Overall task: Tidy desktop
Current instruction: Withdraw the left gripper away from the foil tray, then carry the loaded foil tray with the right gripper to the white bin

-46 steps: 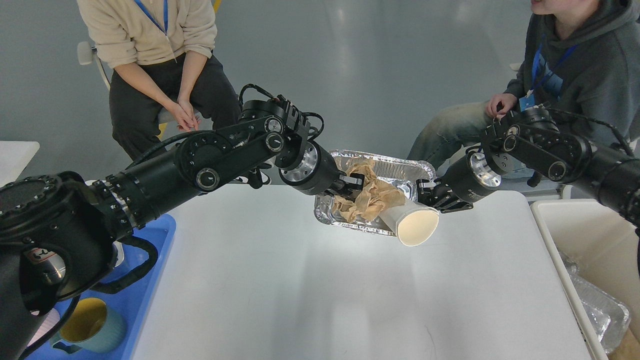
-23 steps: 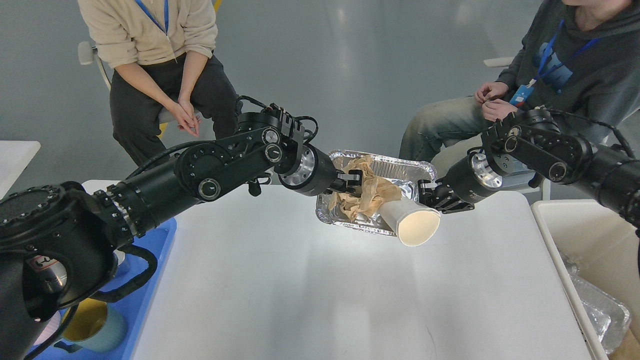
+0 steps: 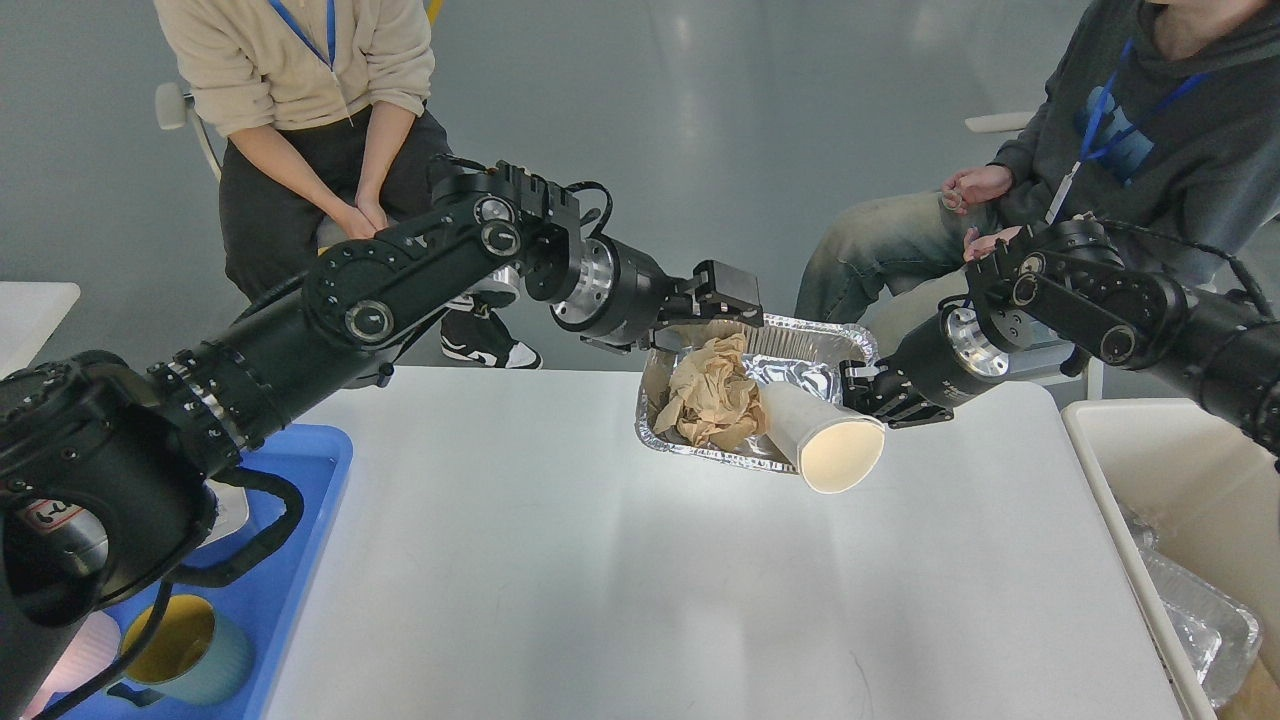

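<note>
The white desktop fills the lower view. A foil tray is held in the air above its far edge and holds crumpled brown paper. A white paper cup lies on its side over the tray's front right rim, mouth toward me. My left gripper hovers above the tray's far left rim, open and empty, clear of the paper. My right gripper is at the tray's right end, beside the cup, and looks shut on the tray's rim.
A blue tray at the left edge holds a teal mug. A cream-white bin at the right holds foil trays. Two people sit just beyond the table's far edge.
My left gripper has let go of the brown paper and risen up and back from the tray. The paper has stayed in the tray. The right gripper has kept its place.
</note>
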